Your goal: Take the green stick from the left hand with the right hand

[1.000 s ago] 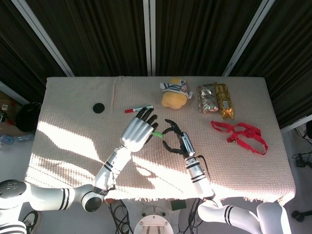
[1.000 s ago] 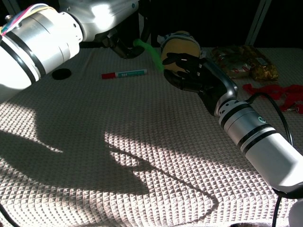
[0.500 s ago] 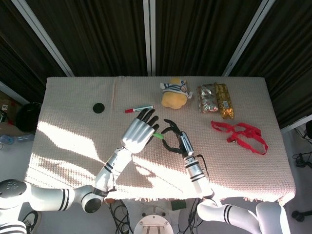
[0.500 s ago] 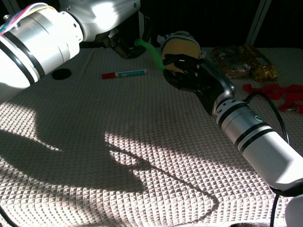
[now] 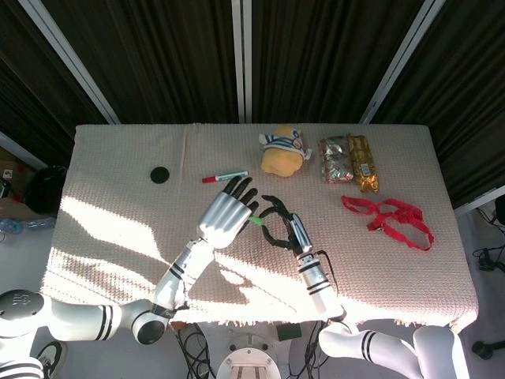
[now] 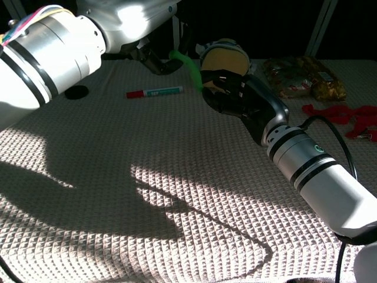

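Green stick [image 6: 189, 63], one, held in left hand [image 5: 227, 213]; right hand [image 6: 232, 93] spread beside it, empty.

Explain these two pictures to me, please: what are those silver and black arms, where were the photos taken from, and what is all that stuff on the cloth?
Both pictures come from the robot's own cameras: one on its head looks down at the table, one on its chest looks across it. The robot has two arms ending in human-like hands. The silver left hand holds a green stick up above the cloth. The black right hand is at the stick's free end with fingers curled toward it; whether it grips yet cannot be told. Lying on the cloth are a red-capped marker, a black disc, a yellow plush toy, shiny snack packets and a red strap.
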You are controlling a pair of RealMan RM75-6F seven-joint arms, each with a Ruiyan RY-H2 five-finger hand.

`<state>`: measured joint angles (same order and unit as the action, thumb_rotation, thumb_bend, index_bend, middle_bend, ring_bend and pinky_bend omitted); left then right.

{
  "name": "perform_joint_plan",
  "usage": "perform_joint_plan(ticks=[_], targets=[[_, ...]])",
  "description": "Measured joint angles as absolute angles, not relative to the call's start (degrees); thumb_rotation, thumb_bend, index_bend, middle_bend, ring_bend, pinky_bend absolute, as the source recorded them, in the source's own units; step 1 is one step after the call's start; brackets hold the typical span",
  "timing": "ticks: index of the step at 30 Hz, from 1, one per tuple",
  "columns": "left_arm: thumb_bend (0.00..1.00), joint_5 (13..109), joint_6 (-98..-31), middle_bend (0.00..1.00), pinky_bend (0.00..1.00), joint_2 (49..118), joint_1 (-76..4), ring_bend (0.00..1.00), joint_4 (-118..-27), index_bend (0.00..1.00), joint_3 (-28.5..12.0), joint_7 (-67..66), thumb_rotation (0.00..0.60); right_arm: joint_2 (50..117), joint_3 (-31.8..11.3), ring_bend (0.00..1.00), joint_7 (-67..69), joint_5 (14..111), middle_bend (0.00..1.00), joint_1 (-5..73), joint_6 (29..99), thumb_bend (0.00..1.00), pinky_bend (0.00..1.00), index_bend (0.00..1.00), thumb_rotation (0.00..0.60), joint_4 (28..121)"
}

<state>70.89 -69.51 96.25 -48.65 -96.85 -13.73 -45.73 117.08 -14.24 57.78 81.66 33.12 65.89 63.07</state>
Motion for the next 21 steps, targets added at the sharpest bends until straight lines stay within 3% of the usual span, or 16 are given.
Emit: perform_joint_plan(ticks=[12, 21], targets=[[0.36, 71.0, -69.7, 0.32, 0.20, 96.3, -48.6, 0.17, -96.6, 0.59, -13.5, -45.4, 0.600, 117.6, -14.1, 0.00, 57.7, 81.5, 0.12, 33.4, 65.4, 0.44, 0.00, 0.47, 0.600, 62.6], [0.36, 70.9, -69.6, 0.32, 0.20, 96.4, -48.6, 0.17, -96.3, 0.59, -13.2, -45.2, 0.600, 118.2, -14.2, 0.00, 57.6, 81.4, 0.13, 33.5, 65.6, 0.43, 0.00, 0.52, 0.600, 61.8]])
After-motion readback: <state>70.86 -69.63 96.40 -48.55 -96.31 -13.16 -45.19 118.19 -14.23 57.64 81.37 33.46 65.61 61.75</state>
